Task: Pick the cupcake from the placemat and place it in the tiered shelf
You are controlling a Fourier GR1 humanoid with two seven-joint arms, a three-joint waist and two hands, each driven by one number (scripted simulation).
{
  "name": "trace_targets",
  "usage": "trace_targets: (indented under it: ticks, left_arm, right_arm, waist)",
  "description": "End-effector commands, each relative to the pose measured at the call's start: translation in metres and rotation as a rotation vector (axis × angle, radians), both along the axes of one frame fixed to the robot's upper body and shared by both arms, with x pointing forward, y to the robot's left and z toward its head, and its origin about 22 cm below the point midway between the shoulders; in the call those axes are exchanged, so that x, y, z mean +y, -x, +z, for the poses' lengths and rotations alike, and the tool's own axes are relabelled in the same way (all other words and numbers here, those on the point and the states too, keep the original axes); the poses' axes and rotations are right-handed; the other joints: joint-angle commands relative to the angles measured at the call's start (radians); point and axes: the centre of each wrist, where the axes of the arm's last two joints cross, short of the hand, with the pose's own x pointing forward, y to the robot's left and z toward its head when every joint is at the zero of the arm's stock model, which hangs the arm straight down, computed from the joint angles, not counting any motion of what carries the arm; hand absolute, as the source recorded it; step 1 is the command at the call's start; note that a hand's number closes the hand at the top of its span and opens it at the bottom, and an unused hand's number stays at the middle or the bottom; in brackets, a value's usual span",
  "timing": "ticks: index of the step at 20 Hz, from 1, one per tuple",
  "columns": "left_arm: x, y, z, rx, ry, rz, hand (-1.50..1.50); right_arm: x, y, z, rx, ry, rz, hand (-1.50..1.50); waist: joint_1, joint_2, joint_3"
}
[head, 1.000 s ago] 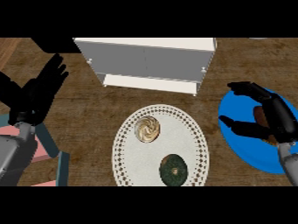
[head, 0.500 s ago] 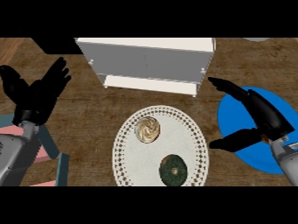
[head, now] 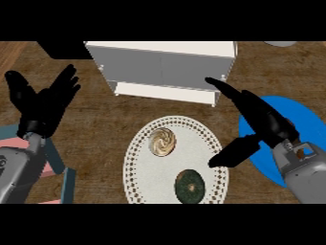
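Landmark: white lace placemat (head: 138,165), lying on the brown worktop (head: 109,110).
Cupcake: cupcake (head: 162,142) with a pale swirled top, on the upper half of the placemat, untouched.
Second item: dark green round item (head: 189,185) on the lower part of the placemat, below the cupcake; its kind cannot be told.
Tiered shelf: white tiered shelf (head: 162,60) beyond the far edge of the placemat, with a lower ledge facing it.
Blue plate: blue plate (head: 313,125) just right of the placemat, partly covered by the right forearm.
Right hand: right hand (head: 258,119) at the right edge of the placemat, fingers straight and spread, thumb pointing toward the placemat, holding nothing.
Left hand: left hand (head: 44,103) well left of the placemat, fingers up and spread, resting.
Step in hand: judged as the approach, before any grasp.
Next move: the right hand would need to travel left over the cupcake, lower, and curl round it without nudging the dark item.
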Motion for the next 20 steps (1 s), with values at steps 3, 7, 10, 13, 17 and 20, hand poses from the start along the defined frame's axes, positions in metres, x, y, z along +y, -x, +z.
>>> trace_targets:
  ticks: [3,7,10,13,17,20]
  left_arm:
    - [0.011,0.035,-0.071,0.235,0.029,0.067,0.00]
    - [0.012,0.032,-0.074,0.262,0.035,0.069,0.00]
    - [0.004,0.036,-0.073,0.244,0.026,0.060,0.00]
    - [0.022,0.038,-0.076,0.245,0.031,0.074,0.00]
    - [0.019,0.044,-0.085,0.259,0.029,0.080,0.00]
    - [0.013,0.041,-0.077,0.238,0.025,0.087,0.00]
  right_arm:
    - [0.042,-0.005,0.023,0.004,0.134,-0.106,-1.50]
    - [0.077,-0.002,0.019,0.059,0.184,-0.107,-1.50]
    - [0.087,-0.004,0.008,0.116,0.265,-0.105,-1.50]
    - [0.106,-0.002,0.003,0.124,0.314,-0.086,-1.50]
    - [0.119,0.002,-0.004,0.158,0.376,-0.091,-1.50]
    - [0.131,-0.003,-0.007,0.159,0.385,-0.133,-1.50]
  waist:
    - [0.015,0.022,-0.037]
    - [0.010,0.027,-0.036]
    - [0.010,0.025,-0.034]
    - [0.016,0.028,-0.034]
    - [0.005,0.026,-0.035]
    - [0.005,0.023,-0.033]
